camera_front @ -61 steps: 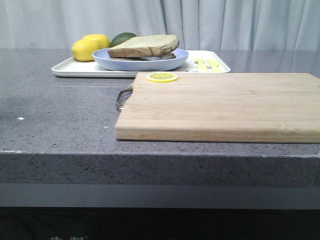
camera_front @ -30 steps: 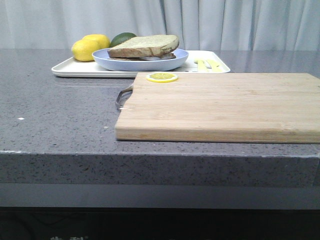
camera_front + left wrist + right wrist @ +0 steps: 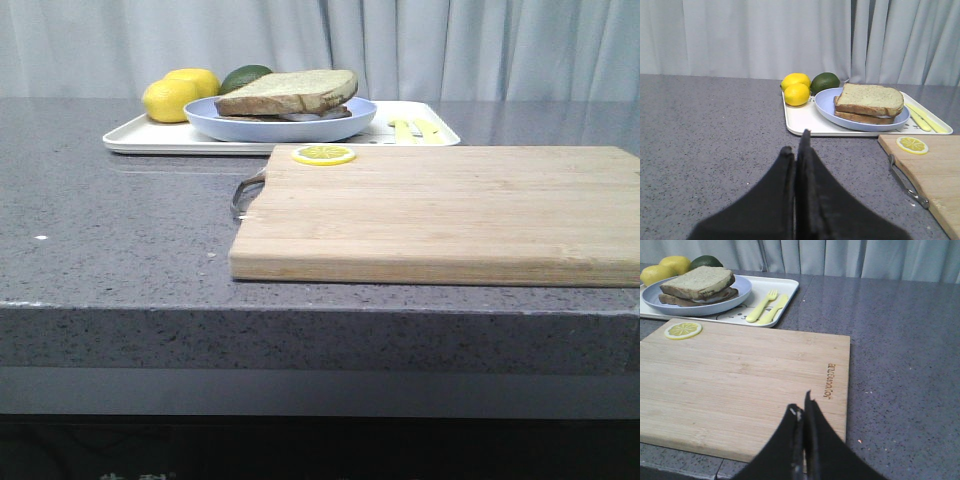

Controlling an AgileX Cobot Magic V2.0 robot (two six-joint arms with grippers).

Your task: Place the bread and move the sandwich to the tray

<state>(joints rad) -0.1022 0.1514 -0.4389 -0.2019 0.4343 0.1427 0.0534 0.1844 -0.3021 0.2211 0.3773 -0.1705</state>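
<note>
The sandwich (image 3: 288, 94), its top a thick tan bread slice, lies on a round pale-blue plate (image 3: 280, 124) that stands on the white tray (image 3: 150, 138) at the back. It also shows in the left wrist view (image 3: 869, 102) and the right wrist view (image 3: 697, 284). My left gripper (image 3: 796, 145) is shut and empty above bare counter, well short of the tray (image 3: 805, 124). My right gripper (image 3: 801, 405) is shut and empty over the near right part of the wooden cutting board (image 3: 740, 375). Neither gripper shows in the front view.
Two lemons (image 3: 180, 95) and an avocado (image 3: 245, 76) sit on the tray's left end. A yellow fork and knife (image 3: 767, 307) lie on its right end. A lemon slice (image 3: 323, 154) lies on the cutting board (image 3: 440, 210), which has a metal handle (image 3: 245, 193).
</note>
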